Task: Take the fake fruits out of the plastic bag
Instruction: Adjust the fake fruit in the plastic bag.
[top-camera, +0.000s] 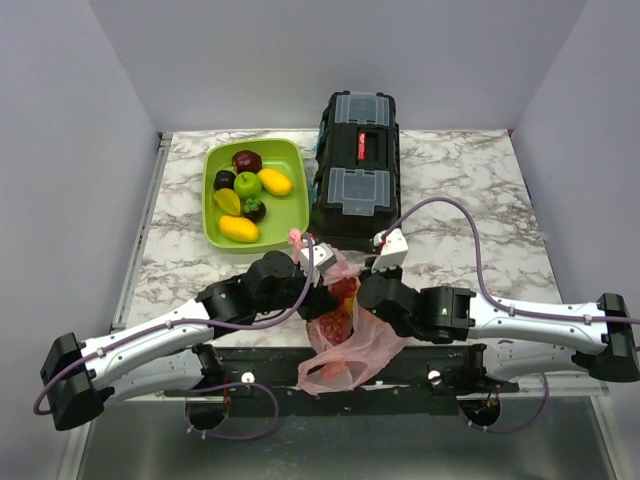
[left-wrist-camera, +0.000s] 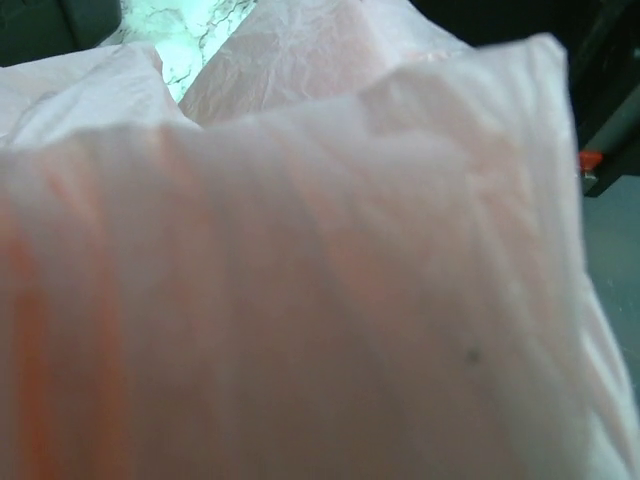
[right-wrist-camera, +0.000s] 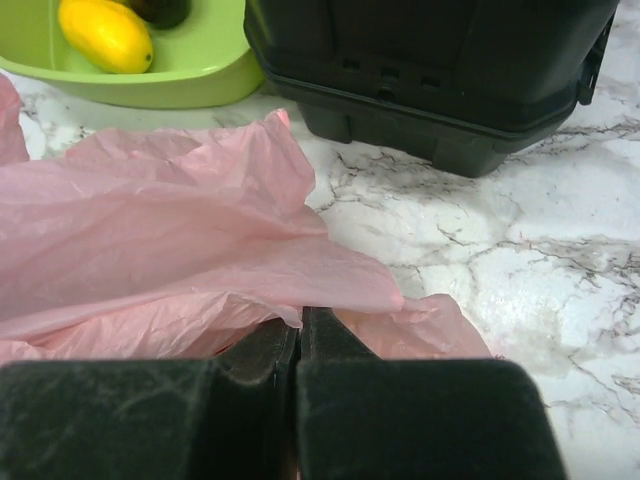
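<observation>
Step in hand: opening the bag. Pink plastic bag lay just before the black toolbox, fake fruits inside. Right gripper pinched its film; left gripper grip unclear. Next move probably needs the mouth spread.

Looks like a robotics lab test cell. Has a marble-pattern tabletop boxed in by plain grey panels on three sides. Carries two white-and-black arms bolted to a black rail at the near edge, trailing purple cables. Holds staged props: black toolbox, lime-green tray of plastic fruit.
</observation>
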